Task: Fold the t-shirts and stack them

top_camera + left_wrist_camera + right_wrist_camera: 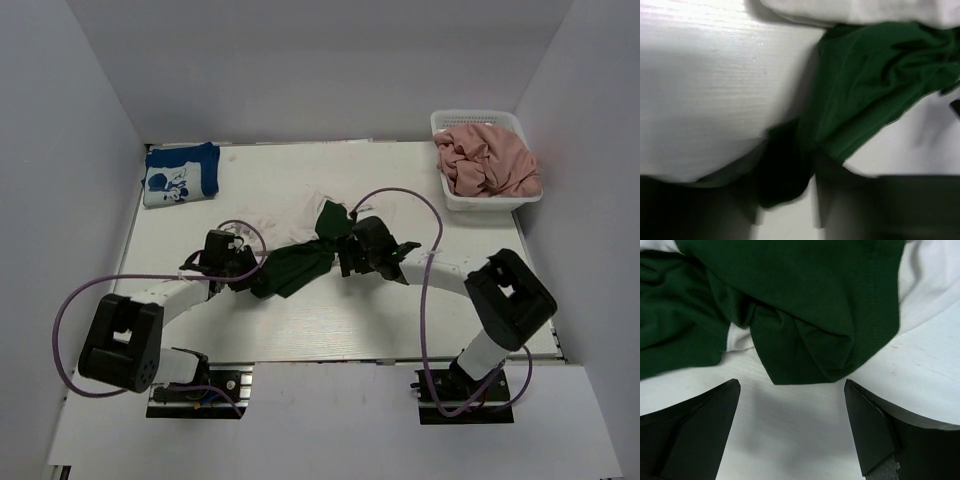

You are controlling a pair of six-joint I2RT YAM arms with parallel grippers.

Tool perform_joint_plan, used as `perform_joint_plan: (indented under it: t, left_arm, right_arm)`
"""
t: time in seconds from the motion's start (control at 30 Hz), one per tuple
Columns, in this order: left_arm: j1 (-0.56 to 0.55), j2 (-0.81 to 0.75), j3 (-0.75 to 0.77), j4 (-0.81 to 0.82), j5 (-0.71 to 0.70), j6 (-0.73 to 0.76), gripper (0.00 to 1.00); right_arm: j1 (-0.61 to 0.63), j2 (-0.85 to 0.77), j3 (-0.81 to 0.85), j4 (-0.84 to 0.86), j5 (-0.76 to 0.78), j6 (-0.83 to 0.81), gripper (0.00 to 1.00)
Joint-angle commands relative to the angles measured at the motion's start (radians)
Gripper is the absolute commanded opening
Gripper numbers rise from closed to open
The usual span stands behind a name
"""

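Green-sleeved t-shirt (300,262): white body, dark green sleeves, crumpled mid-surface (400,320) between both pincers.
Blue t-shirt (180,172): folded, white cartoon print up, far left corner.
Basket (490,203): white mesh, far right; holds bunched pink t-shirt (490,160).
Left pincer (248,274): at the green cloth; blurred, grip cannot be told.
Right pincer (792,390): wide, nothing between, green sleeve just ahead.

The white cloth t-shirt with dark green sleeves (300,262) lies mid-worktop (330,320), between the left gripper (250,275) and the right gripper (347,262). The folded blue printed t-shirt (181,173) lies at the far left corner. The white plastic mesh basket (478,116) stands at the far right, with the dusty pink t-shirt (488,165) in it.
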Motion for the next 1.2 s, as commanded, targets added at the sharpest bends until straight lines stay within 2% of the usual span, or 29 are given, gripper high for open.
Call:
perform_joint_plan:
  t: [0.0,0.03,0.07,0.13,0.2,0.23,0.27,0.43,0.53,0.57,0.6,0.67,0.77,0.8,0.87,0.9,0.97,1.03,1.07,1.17]
  left_arm:
    - [-0.03,0.089,0.062,0.009,-0.058,0.004,0.39]
    - [-0.03,0.104,0.098,-0.022,-0.072,0.004,0.25]
    - [-0.042,0.113,0.117,-0.04,-0.095,0.004,0.0]
    - [-0.051,0.114,0.16,-0.068,-0.136,0.004,0.0]
    - [-0.051,0.056,0.183,-0.053,-0.136,0.004,0.0]
    - [-0.051,0.034,0.194,-0.053,-0.136,0.004,0.0]
    - [-0.061,0.011,0.209,-0.053,-0.136,0.004,0.0]
    - [-0.061,-0.138,0.374,-0.123,-0.278,-0.017,0.0]
    - [-0.061,-0.211,0.555,-0.174,-0.366,-0.008,0.0]
    - [-0.061,-0.212,0.556,-0.174,-0.378,-0.008,0.0]
    - [-0.061,-0.236,0.62,-0.183,-0.403,0.001,0.0]
    - [-0.061,-0.258,0.681,-0.183,-0.403,0.025,0.0]
    - [-0.061,-0.302,0.827,-0.194,-0.389,0.059,0.0]
    - [-0.061,-0.314,0.856,-0.194,-0.362,0.059,0.0]
    - [-0.061,-0.348,0.94,-0.185,-0.333,0.073,0.0]
    - [-0.061,-0.36,0.971,-0.185,-0.31,0.073,0.0]
    - [-0.051,-0.385,1.054,-0.185,-0.297,0.073,0.0]
    - [-0.041,-0.422,1.106,-0.197,-0.297,0.084,0.0]
    - [-0.041,-0.432,1.154,-0.212,-0.311,0.084,0.0]
    - [-0.041,-0.454,1.208,-0.237,-0.358,0.096,0.0]
  right_arm:
    - [0.014,0.074,0.051,0.076,0.074,0.059,0.9]
    - [0.011,0.105,0.07,0.066,0.091,0.096,0.88]
    - [0.006,0.12,0.08,0.057,0.095,0.115,0.81]
    - [0.006,0.153,0.096,0.09,0.121,0.15,0.72]
    - [0.005,0.165,0.096,0.125,0.146,0.155,0.26]
    - [0.006,0.174,0.129,0.091,0.157,0.182,0.04]
    - [0.008,0.168,0.143,0.063,0.198,0.198,0.0]
    - [0.005,-0.023,0.162,0.001,0.325,0.14,0.0]
    - [0.006,-0.268,0.194,-0.103,0.423,0.087,0.0]
    - [0.005,-0.304,0.2,-0.103,0.424,0.084,0.0]
    - [0.006,-0.335,0.206,-0.126,0.449,0.068,0.0]
    - [0.006,-0.474,0.246,-0.15,0.457,0.032,0.0]
    - [0.014,-0.621,0.323,-0.129,0.343,-0.066,0.0]
    - [0.008,-0.664,0.375,-0.131,0.228,-0.106,0.0]
    - [0.008,-0.682,0.444,-0.207,0.136,-0.146,0.0]
    - [0.008,-0.683,0.569,-0.233,0.049,-0.163,0.0]
    - [0.009,-0.679,0.655,-0.331,-0.163,-0.176,0.0]
    - [0.005,-0.651,0.822,-0.376,-0.303,-0.201,0.0]
    - [0.008,-0.642,0.89,-0.412,-0.354,-0.201,0.0]
    - [0.008,-0.63,0.966,-0.443,-0.325,-0.201,0.0]
